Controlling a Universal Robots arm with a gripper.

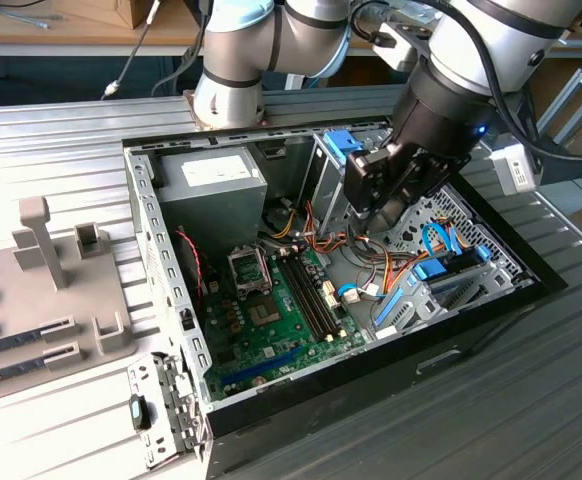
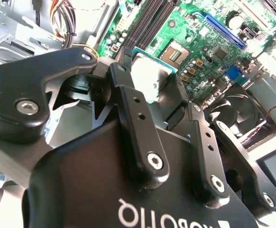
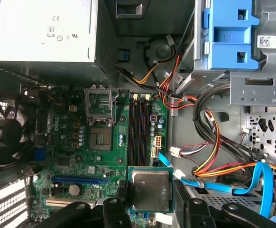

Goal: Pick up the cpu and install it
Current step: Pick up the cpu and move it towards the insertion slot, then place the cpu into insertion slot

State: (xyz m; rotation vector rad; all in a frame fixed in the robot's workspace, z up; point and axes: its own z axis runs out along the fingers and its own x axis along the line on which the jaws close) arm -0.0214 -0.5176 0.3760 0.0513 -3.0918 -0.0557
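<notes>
The black gripper [image 2: 147, 80] clamps the square silver-topped, green-rimmed cpu [image 3: 150, 189], fingers closed on its edges. Risk: a slip or skew could damage the open metal-framed socket [image 3: 100, 137].

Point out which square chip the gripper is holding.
The cpu, silver-topped with a green rim, clamped in the gripper; the smaller dark chip sits on the motherboard.

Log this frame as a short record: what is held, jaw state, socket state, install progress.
held: cpu, gripped by two opposite edges, metal top facing the first wrist view
jaws: shut on the cpu, over the open computer case
socket: bare, its retaining frame flipped open
motherboard: lies flat in the case, memory slots beside the socket
progress: cpu picked up, not yet seated in the socket
</notes>
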